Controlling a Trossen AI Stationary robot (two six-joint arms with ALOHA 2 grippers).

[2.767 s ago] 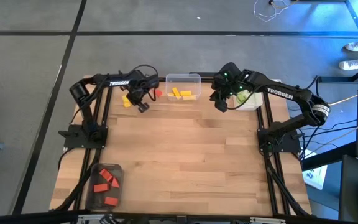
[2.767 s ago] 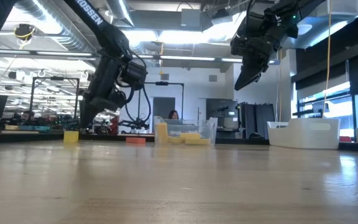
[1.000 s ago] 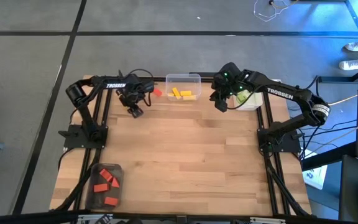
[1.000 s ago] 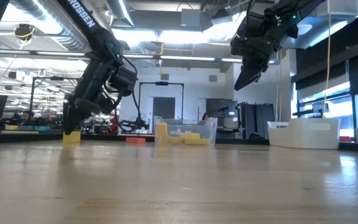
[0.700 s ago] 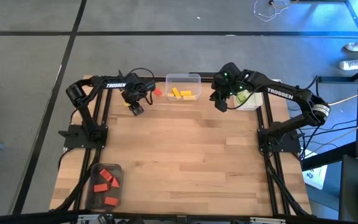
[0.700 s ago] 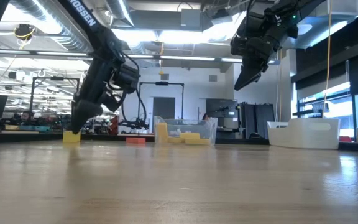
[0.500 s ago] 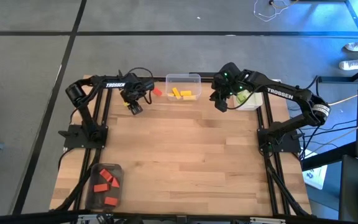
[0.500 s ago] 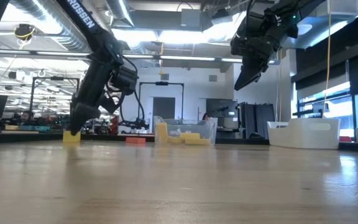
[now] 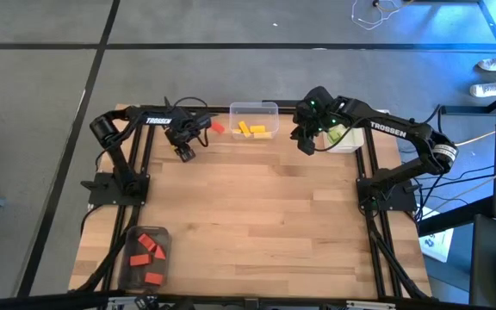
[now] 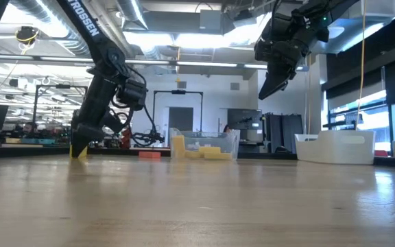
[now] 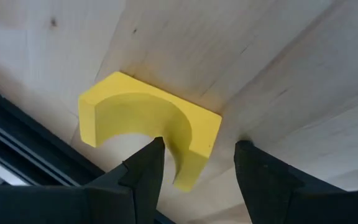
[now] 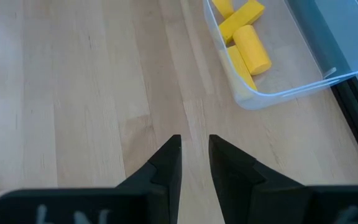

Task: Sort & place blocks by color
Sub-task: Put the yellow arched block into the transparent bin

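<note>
A yellow arch block [image 11: 148, 124] lies flat on one broad face near the table's far left edge, also seen in the low view [image 10: 79, 153]. My left gripper [image 11: 197, 155] stands open over it, fingertips down at the table on either side of one leg of the arch, with a gap showing to the outer finger. My right gripper [image 12: 194, 152] hangs high above the far right of the table [image 9: 305, 142], its fingers a narrow gap apart with nothing between. A red block [image 9: 219, 128] lies on the table beside a clear container [image 9: 253, 110] holding yellow blocks.
A dark grey container of red blocks [image 9: 147, 250] stands at the near left corner. A white container [image 9: 344, 138] with a green block is at the far right. A black rail [image 11: 36, 149] runs close beside the arch. Bare wood [image 9: 265, 215] fills the middle.
My left gripper has gone down from just above the yellow arch until its fingertips reach the table around it. The arch has stayed where it was.
</note>
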